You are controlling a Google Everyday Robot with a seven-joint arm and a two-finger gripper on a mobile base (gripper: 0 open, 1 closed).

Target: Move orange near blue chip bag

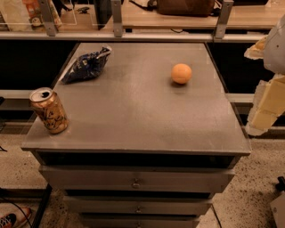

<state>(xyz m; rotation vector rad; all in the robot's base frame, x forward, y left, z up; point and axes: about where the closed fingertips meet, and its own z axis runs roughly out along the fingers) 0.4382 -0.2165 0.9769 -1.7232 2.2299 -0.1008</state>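
Matt metal tabletop (133, 111); plastic pincer (266, 107), right

You have, as landmark: a grey metal drawer cabinet (133, 111), flat-topped. Behind it: a pale wooden bench (249, 18) on grey metal uprights (116, 18), bearing a brown bag (185, 6). Around its base: speckled stone floor (249, 187). Off its right side: the gripper (267, 104).

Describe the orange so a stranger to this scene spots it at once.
Find the grey metal drawer cabinet's top. In its far right part sits the small round pale orange fruit, the thing nearest the robot's pale tool beyond the right edge. Unlike the crumpled dark-blue foil chip bag far left and the tan-gold drink can front left, it is a smooth ball.
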